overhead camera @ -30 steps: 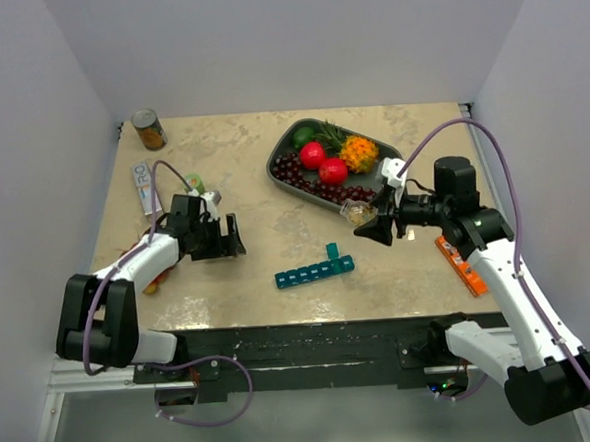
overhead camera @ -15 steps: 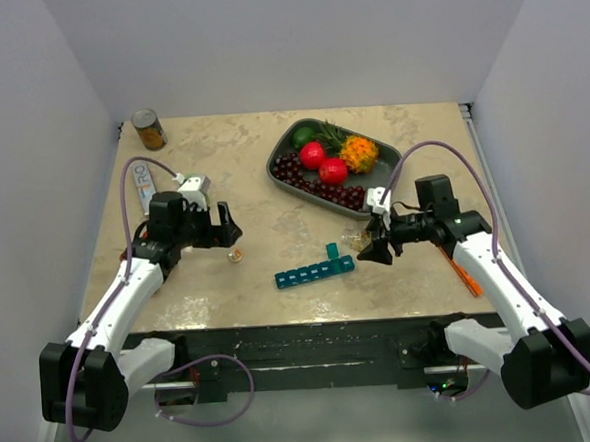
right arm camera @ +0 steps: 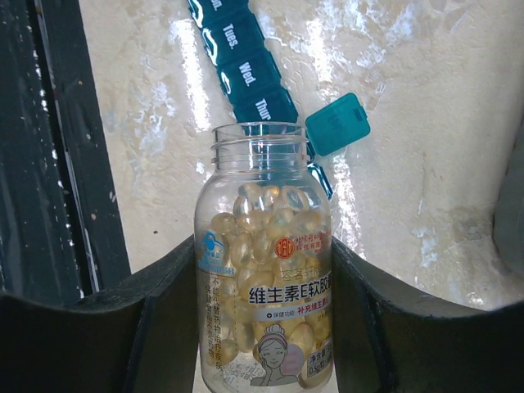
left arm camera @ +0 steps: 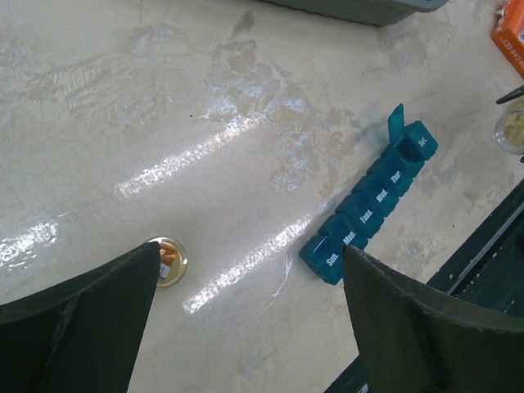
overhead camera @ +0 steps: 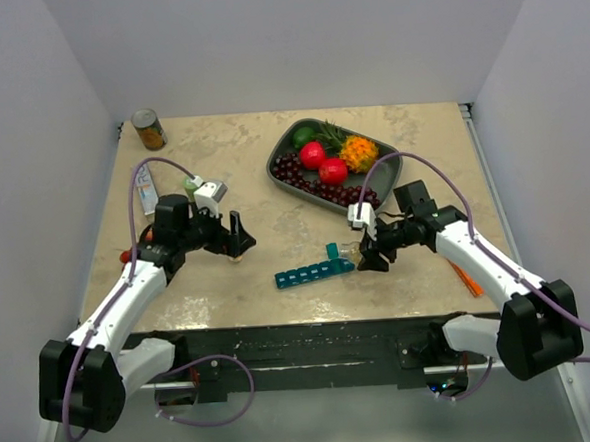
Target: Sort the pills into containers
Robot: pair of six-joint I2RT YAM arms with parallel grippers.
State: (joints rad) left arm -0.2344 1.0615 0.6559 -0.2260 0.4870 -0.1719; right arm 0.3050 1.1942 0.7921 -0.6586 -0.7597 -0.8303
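The right claw point(overhead camera: 369, 247) was clamped around an uncapped clear bottle point(right arm camera: 264, 327) with the yellow pills point(right arm camera: 266, 221) inside. Its mouth was aimed at the teal organiser point(right arm camera: 246, 74), which lay on the surface point(left arm camera: 123, 98) near the front edge with one lid point(right arm camera: 337, 123) standing up. The left claw point(left arm camera: 250, 254) hung empty, jaws apart, above a small round cap point(left arm camera: 168, 260). The bottle's mouth looked wider than one compartment, so a steep tilt could dump many capsules at once and scatter them over the shut lids and the surface. A nudge might also slide the light strip.
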